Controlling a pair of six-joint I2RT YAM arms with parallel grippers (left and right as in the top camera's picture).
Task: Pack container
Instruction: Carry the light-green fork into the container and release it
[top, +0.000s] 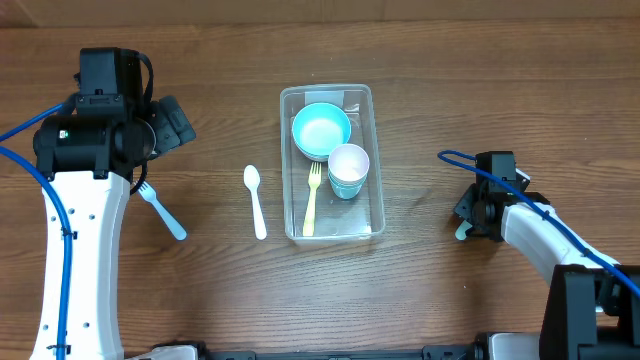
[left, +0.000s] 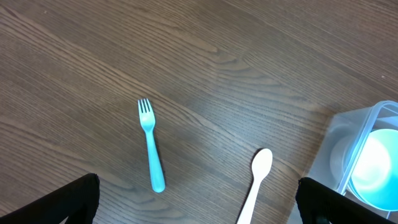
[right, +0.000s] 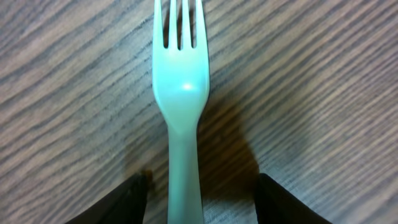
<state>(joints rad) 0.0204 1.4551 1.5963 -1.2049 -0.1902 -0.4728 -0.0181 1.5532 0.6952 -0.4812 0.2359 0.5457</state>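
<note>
The clear container (top: 362, 100) stands mid-table holding a blue bowl (top: 321, 130), a pale cup (top: 348, 170) and a yellow fork (top: 312, 200). A white spoon (top: 256, 200) lies just left of it, and a blue fork (top: 160, 208) lies further left. My left gripper (top: 175, 122) hovers above these, open and empty (left: 198, 208), with the blue fork (left: 150, 146), spoon (left: 256, 183) and container corner (left: 348, 134) below it. My right gripper (top: 470, 215) is low over a mint fork (right: 181, 93). Its fingers (right: 118, 202) straddle the handle with gaps on both sides.
Brown wood table (top: 450, 80) all around. The right arm's blue cable (top: 560, 225) runs along its white link. The tip of the mint fork's handle (top: 461, 233) pokes out beside the right gripper.
</note>
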